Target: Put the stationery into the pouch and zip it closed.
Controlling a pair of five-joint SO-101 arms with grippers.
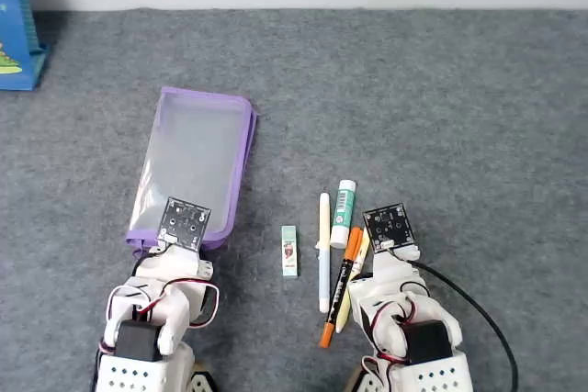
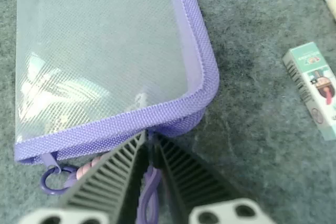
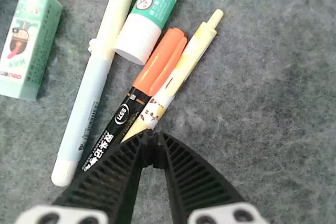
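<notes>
checking in from the remote station. the pouch (image 1: pixel 193 167) is lying flat on the grey mat (image 1: pixel 432 98), clear with purple trim, long way running away from the arms. the left gripper (image 2: pixel 149 139) sits right at its near short edge, fingers clamped together at the tips and touching the purple binding. there's a purple loop (image 2: pixel 149 200) showing in the slit between the fingers, and a little purple ring (image 2: pixel 52 179) just off to the side. i can't tell whether the loop is actually pinched.

all the stationery is out on the mat beside the pouch, none inside. the eraser (image 3: pixel 29 43) lies on its own between the pouch and the rest. the others lie bunched together: pale pen (image 3: pixel 97 77), glue stick (image 3: pixel 149 9), orange marker (image 3: pixel 157 66) and yellow pen (image 3: pixel 191 51), the last two touching side by side. the right gripper (image 3: pixel 153 141) is closed up with nothing in it, tips right over the yellow pen's barrel next to the marker.

blue box (image 1: pixel 14 25) sits at the far corner, well apart.
</notes>
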